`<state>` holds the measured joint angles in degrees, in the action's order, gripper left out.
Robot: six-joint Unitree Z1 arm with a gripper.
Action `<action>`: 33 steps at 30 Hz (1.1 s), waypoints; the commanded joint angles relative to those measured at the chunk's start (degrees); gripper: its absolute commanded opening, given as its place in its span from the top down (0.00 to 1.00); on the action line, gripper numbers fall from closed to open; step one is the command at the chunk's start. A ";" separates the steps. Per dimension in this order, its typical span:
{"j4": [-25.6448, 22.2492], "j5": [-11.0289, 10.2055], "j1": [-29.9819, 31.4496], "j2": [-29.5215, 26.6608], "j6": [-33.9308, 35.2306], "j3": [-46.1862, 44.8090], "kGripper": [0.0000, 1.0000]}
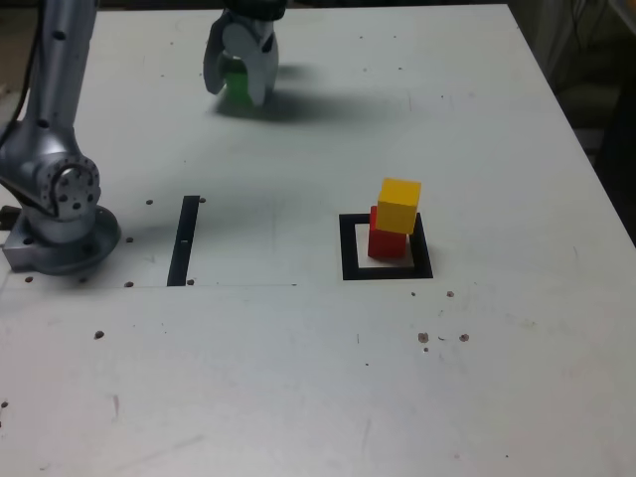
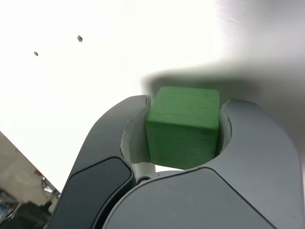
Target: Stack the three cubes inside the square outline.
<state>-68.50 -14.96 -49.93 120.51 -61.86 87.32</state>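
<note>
In the exterior view, I have the claw (image 1: 239,81) at eleven o'clock on the counter (image 1: 298,378), clamped on the green cube (image 1: 237,83); yellow cube (image 1: 399,205) tops red cube (image 1: 387,239) inside the square outline (image 1: 348,248), toward four o'clock. The wrist view shows both jaws pressed against the green cube (image 2: 183,126), so I judge the pick made; next comes lifting, carrying and centring it over yellow.

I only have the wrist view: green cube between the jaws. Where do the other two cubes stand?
Observer: In the exterior view the yellow cube sits on the red cube, inside the square outline.
Operator: Yellow squared up on red?
Observer: No, it is turned and overhangs toward the exterior view's right.
Operator: Where is the gripper relative to that stack?
Observer: The gripper, shut on the green cube, is at the table's far side, toward the exterior view's left of the stack.
</note>
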 commanded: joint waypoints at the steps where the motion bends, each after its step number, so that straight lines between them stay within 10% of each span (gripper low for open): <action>1: -0.19 0.84 0.95 -1.22 0.10 -0.06 0.72; 12: -1.60 6.70 8.97 -7.49 2.46 -0.08 0.74; 33: -15.70 6.11 33.00 -11.81 20.38 7.42 0.74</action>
<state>-83.51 -8.77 -18.17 109.04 -42.05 93.99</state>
